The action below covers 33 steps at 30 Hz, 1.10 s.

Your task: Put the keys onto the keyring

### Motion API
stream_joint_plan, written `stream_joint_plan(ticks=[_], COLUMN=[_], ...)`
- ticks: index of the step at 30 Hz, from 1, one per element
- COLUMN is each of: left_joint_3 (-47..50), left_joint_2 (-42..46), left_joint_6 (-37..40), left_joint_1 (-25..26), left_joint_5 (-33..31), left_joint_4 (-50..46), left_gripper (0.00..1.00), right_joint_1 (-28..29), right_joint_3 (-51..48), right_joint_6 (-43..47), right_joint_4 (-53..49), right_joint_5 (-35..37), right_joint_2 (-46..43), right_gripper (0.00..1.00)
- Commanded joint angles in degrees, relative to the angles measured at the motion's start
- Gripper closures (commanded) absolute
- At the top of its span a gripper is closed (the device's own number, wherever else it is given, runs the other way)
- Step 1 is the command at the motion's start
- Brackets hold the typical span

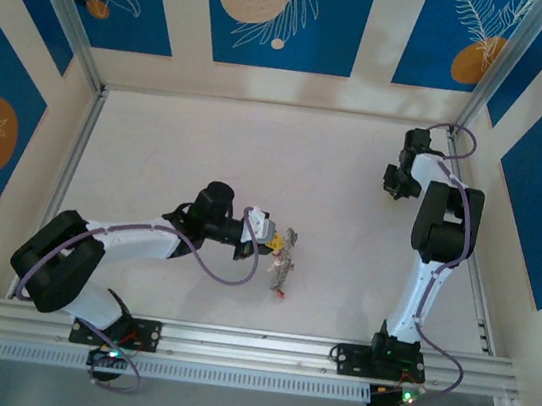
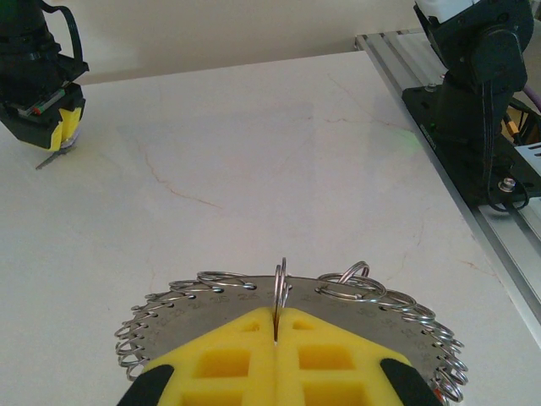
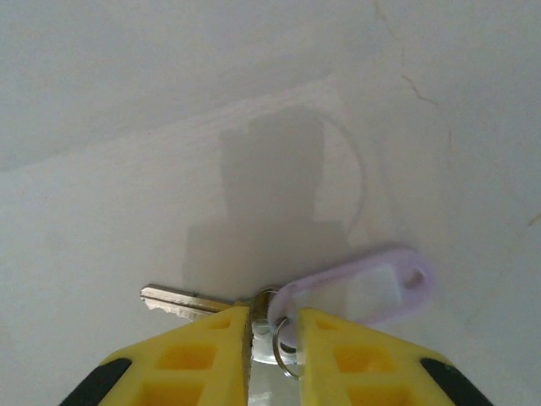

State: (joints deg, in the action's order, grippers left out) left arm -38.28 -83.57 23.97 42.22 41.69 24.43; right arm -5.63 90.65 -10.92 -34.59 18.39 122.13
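The keyring (image 2: 211, 317) is a flat grey disc edged with many small wire split rings. It lies mid-table in the top view (image 1: 284, 255), with something red at its near end. My left gripper (image 2: 277, 326) is shut on one upright split ring at the disc's edge. At the far right of the table, my right gripper (image 3: 272, 326) is partly open around the head of a silver key (image 3: 182, 299), which carries a pale lilac tag (image 3: 363, 288) and a small ring. The key's blade points left. The same gripper (image 2: 55, 139) appears with the key tip poking out below it.
An aluminium rail (image 1: 251, 347) runs along the near edge, with the right arm's base (image 2: 473, 110) bolted to it. Patterned walls and metal posts (image 1: 70, 13) close in the white table (image 1: 218, 145) on three sides.
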Motion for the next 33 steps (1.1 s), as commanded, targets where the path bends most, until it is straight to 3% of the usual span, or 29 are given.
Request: stream_joint_plan(ticks=[1, 17, 23, 33], left_joint_3=[-1.46, 0.00, 1.84, 3.87], left_joint_2=[1.13, 2.75, 4.53, 4.48], left_joint_6=[0.47, 0.38, 0.20, -0.32], left_joint_1=[-0.48, -0.56, -0.66, -0.74], left_joint_5=[0.93, 0.78, 0.41, 0.41], left_joint_4=[-0.52, -0.08, 0.01, 2.15], left_gripper=[1.00, 1.00, 1.00, 1.00], right_joint_1=[0.09, 5.69, 12.17, 24.72], right_joint_3=[0.49, 0.43, -2.91, -6.26], right_joint_6=[-1.62, -2.79, -3.62, -14.02], right_joint_4=[-2.87, -8.97, -8.70, 0.13], right_joint_5=[-3.47, -12.63, -14.49, -28.70], right_joint_2=[0.61, -2.50, -5.33, -5.48], right_gripper=[0.79, 0.78, 0.78, 0.78])
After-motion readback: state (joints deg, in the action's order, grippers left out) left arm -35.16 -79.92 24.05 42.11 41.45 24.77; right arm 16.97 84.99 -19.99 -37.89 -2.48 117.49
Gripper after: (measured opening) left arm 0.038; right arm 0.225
